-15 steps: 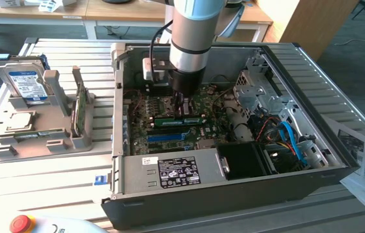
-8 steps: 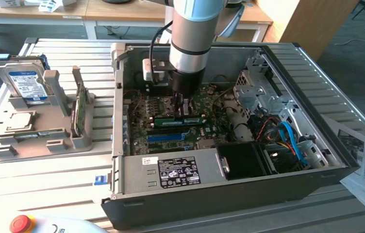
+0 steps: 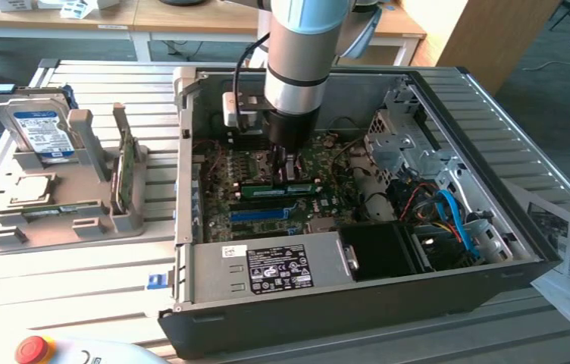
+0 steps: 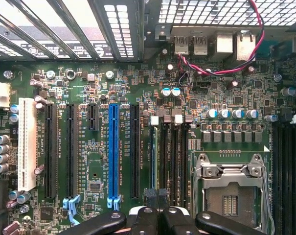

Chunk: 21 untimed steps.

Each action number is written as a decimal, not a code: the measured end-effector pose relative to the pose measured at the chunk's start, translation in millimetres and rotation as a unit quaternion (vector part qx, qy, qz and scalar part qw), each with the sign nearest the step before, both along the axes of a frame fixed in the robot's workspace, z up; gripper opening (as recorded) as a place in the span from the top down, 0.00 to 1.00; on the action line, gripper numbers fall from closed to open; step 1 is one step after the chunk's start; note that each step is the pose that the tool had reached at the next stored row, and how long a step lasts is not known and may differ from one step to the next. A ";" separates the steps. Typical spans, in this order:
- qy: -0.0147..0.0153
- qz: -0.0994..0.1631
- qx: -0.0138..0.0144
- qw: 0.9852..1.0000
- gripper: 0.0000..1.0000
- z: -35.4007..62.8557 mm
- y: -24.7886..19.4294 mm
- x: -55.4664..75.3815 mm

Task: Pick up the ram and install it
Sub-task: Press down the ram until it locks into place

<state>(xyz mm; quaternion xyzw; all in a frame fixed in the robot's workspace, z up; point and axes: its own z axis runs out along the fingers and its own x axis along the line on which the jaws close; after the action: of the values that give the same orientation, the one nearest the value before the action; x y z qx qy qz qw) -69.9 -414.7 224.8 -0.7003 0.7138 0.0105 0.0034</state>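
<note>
Matt black plastic fingers (image 4: 174, 218), glossy green board (image 4: 94, 161) just beneath them, shiny blue plastic slot (image 4: 113, 152) beside, bare dull metal case (image 3: 487, 114) all around, smooth silver arm (image 3: 300, 68) above.

The end effector (image 3: 287, 176) hangs inside the open black metal computer case (image 3: 508, 250), directly over the green motherboard (image 3: 264, 189). The long thin green ram stick (image 3: 283, 188) sits just beneath its fingertips, in the memory slots. The long blue plastic slot strip (image 3: 264, 214) lies just beyond, nearer the grey power supply box (image 3: 264, 267). Well apart, toward the exterior view's left, a grey plastic parts tray (image 3: 63, 208) rests on the worktop (image 3: 52, 280).
</note>
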 end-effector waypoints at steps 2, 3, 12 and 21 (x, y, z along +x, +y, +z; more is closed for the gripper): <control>0.000 0.000 0.000 1.000 0.89 -0.1 0.0 0.0; 0.000 0.000 0.000 1.000 0.89 -0.1 0.0 0.0; 0.000 0.000 0.000 1.000 0.89 -0.8 0.0 -0.2; 0.000 0.000 0.000 1.000 0.89 -1.9 0.0 -0.5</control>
<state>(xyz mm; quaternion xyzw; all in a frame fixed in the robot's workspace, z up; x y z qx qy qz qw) -70.4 -414.7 222.9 -0.7003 0.7138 0.0105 0.0033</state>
